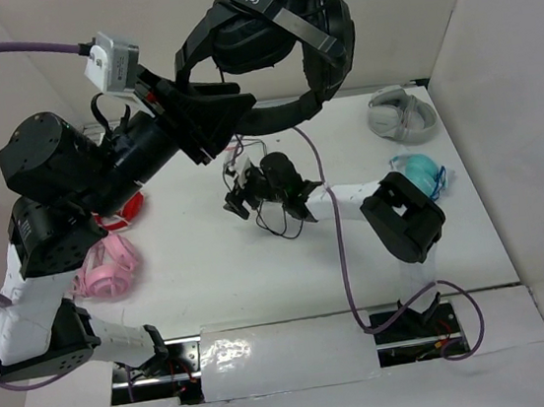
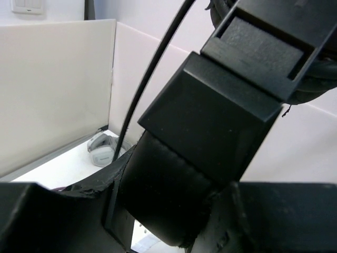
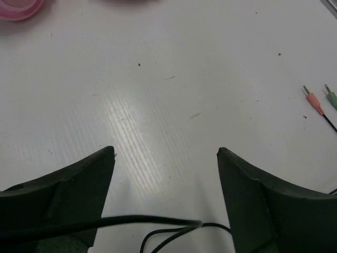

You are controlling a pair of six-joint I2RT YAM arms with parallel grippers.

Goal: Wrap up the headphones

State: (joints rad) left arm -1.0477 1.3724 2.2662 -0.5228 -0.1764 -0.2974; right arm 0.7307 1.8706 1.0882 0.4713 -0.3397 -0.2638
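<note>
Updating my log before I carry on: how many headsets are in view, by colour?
black headset: 1
grey-white headset: 1
teal headset: 1
pink headset: 1
red headset, partly hidden: 1
Total: 5

place: robot lab cell | signs: white partition panels (image 1: pixel 496 47), white table (image 1: pixel 260 269), wall switch (image 2: pixel 25 5)

The headphones (image 2: pixel 210 121) sit so close to the left wrist camera that their earcups run off the top and right edges. The pink headphones (image 3: pixel 16 6) are cut by the right wrist view's top edge (only a rim shows). A red object (image 1: pixel 131 207) lies mostly hidden behind the left arm (image 1: pixel 61 180).
</note>
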